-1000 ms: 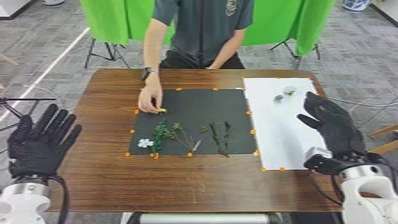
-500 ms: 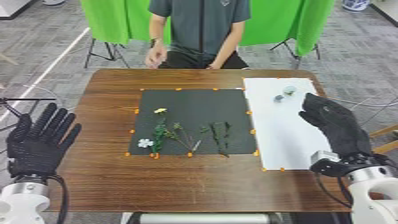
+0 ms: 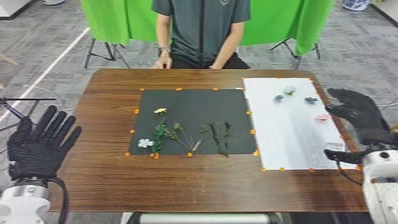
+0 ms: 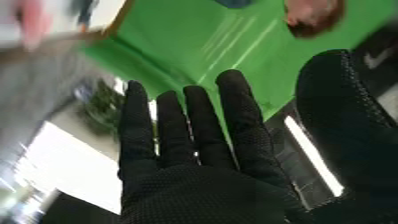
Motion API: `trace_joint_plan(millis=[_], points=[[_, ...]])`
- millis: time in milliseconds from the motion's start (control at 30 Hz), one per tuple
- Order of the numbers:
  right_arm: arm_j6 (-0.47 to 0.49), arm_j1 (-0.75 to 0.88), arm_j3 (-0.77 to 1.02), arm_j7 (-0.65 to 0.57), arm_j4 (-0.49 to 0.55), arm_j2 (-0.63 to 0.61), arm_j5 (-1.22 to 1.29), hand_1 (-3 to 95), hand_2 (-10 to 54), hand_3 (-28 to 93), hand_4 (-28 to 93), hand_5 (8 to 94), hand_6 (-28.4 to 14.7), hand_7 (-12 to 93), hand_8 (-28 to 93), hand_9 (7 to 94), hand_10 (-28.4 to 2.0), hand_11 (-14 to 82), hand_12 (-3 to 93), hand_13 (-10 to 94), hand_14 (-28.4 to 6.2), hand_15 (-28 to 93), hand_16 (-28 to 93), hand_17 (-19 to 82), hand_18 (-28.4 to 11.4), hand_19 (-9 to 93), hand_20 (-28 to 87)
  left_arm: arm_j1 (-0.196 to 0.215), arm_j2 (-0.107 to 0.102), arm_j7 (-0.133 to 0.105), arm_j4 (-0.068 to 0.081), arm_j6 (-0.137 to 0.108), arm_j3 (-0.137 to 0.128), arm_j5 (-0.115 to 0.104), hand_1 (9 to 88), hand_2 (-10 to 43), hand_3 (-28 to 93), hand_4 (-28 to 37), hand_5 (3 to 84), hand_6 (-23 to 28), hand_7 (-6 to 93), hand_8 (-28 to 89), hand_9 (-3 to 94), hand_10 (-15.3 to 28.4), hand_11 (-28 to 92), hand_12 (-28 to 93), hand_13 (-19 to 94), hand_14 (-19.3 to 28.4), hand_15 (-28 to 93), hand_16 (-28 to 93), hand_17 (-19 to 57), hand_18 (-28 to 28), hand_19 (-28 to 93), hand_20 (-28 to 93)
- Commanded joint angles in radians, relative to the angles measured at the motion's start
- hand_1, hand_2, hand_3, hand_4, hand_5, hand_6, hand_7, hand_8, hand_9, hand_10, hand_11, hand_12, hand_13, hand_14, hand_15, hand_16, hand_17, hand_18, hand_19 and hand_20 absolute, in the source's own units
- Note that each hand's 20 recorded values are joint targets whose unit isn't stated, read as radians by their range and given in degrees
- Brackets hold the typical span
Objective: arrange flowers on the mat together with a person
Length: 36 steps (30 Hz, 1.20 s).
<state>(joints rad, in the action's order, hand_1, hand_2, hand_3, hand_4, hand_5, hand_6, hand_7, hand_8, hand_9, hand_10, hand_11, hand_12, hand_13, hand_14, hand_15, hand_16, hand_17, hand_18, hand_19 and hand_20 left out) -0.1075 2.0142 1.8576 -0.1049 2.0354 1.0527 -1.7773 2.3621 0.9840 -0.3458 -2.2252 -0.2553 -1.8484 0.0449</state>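
white flower (image 3: pixel 145 143), green sprigs (image 3: pixel 160 134) on dark mat (image 3: pixel 194 107)

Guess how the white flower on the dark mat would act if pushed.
The white flower looks small, so it is probably light. Its spread petals lie flat on the mat, so it would likely slide rather than roll. A push toward the green sprig beside it might move both.

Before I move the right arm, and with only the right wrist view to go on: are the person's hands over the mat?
Observer: No. The person's hands are beyond the dark mat, by the table's far edge.
Operator: Good. Where is the white flower?
Observer: The white flower lies near the mat's near left corner.
Operator: And the left robot hand?
Observer: The left robot hand is open, to the left of the mat.
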Motion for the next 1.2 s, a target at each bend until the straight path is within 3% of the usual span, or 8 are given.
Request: trace_joint_plan(millis=[33, 233, 533, 667, 800, 967, 1133, 1200], points=[[0.101, -0.130, -0.124, -0.148, -0.096, -0.070, -0.718, 32.3, -3.2, 82, -25, 39.9, -4.9, 19, -14, 33.2, -13.4, 11.7, 7.7, 24, -12.6, 22, -1, 9, -15.2, 48, 5, 0.005, 0.009, -0.006, 0.008, 0.026, 0.029, -0.007, 25.9, 16.3, 69, -28.3, 42.5, 6.6, 5.8, -8, 34.4, 12.5, 12, 7, 27, 11.0, 13, -4, -3.7, 11.5, 23, 11], [0.132, -0.221, -0.190, -0.162, -0.218, -0.100, -0.785, 31.1, -4.3, 83, -25, 39.3, -4.4, 18, -13, 31.7, -13.3, 10.8, 7.8, 23, -14.1, 22, 0, 8, -15.9, 50, 4, -0.005, 0.007, 0.004, 0.021, 0.058, 0.039, 0.010, 25.9, 16.4, 69, -28.3, 42.6, 6.6, 6.0, -8, 34.9, 12.5, 12, 7, 27, 11.2, 13, -4, -3.7, 11.7, 23, 11], [0.323, -0.304, -0.238, -0.236, -0.325, -0.101, -0.751, 34.2, -7.8, 84, -27, 40.0, -3.2, 19, -14, 31.4, -13.3, 11.0, 7.8, 23, -14.7, 24, 2, 9, -16.9, 55, 6, -0.059, 0.003, 0.041, 0.041, 0.079, 0.089, 0.027, 26.4, 16.5, 69, -28.3, 42.4, 6.3, 5.9, -8, 35.1, 12.5, 11, 7, 27, 11.2, 13, -4, -3.6, 11.8, 23, 11], [0.427, -0.321, -0.234, -0.267, -0.352, -0.085, -0.665, 43.8, -9.5, 81, -28, 45.3, -1.5, 23, -16, 47.1, -12.9, 17.6, 12.4, 45, -11.6, 38, 10, 21, -21.4, 66, 11, -0.091, 0.002, 0.046, 0.052, 0.092, 0.110, 0.031, 26.5, 16.5, 69, -28.3, 42.3, 6.3, 5.8, -8, 35.1, 12.4, 11, 7, 27, 11.2, 12, -4, -3.5, 11.8, 23, 11], [0.375, -0.301, -0.248, -0.244, -0.371, -0.079, -0.682, 52.3, -9.5, 71, -28, 55.0, 0.7, 26, -17, 59.9, -11.9, 23.9, 16.6, 60, -8.0, 45, 25, 30, -20.1, 74, 17, -0.086, 0.008, 0.050, 0.052, 0.093, 0.116, 0.026, 26.5, 16.3, 70, -28.3, 42.2, 6.3, 5.9, -8, 35.1, 12.4, 11, 7, 27, 11.2, 12, -4, -3.5, 11.8, 23, 11], [0.261, -0.264, -0.265, -0.222, -0.357, -0.084, -0.676, 59.1, -7.8, 62, -28, 67.4, 1.4, 37, -5, 79.9, -10.1, 18.1, 42.9, 68, -8.1, 51, 33, 35, -19.0, 77, 25, -0.091, 0.010, 0.048, 0.055, 0.087, 0.116, 0.018, 26.6, 16.3, 70, -28.3, 42.2, 6.3, 5.8, -8, 35.3, 12.5, 11, 8, 27, 11.2, 12, -4, -3.5, 11.8, 22, 11], [0.154, -0.224, -0.286, -0.208, -0.277, -0.096, -0.696, 58.3, -6.8, 64, -28, 71.4, 1.7, 38, -2, 81.7, -9.8, 25.6, 45.1, 70, -8.5, 55, 29, 34, -18.6, 73, 25, -0.092, 0.013, 0.056, 0.056, 0.084, 0.116, 0.022, 26.7, 16.1, 70, -28.3, 41.9, 6.1, 5.7, -8, 35.2, 12.4, 11, 8, 27, 11.2, 12, -4, -3.4, 11.8, 22, 11], [0.109, -0.209, -0.299, -0.180, -0.227, -0.094, -0.727, 57.6, -7.1, 66, -28, 72.1, 1.5, 38, -2, 81.9, -9.8, 26.3, 45.1, 71, -8.7, 56, 29, 33, -18.5, 72, 24, -0.095, 0.013, 0.048, 0.053, 0.072, 0.122, -0.003, 25.8, 17.0, 68, -28.3, 41.3, 5.9, 5.6, -8, 35.1, 12.5, 11, 8, 27, 11.3, 12, -4, -3.5, 11.9, 22, 11]])
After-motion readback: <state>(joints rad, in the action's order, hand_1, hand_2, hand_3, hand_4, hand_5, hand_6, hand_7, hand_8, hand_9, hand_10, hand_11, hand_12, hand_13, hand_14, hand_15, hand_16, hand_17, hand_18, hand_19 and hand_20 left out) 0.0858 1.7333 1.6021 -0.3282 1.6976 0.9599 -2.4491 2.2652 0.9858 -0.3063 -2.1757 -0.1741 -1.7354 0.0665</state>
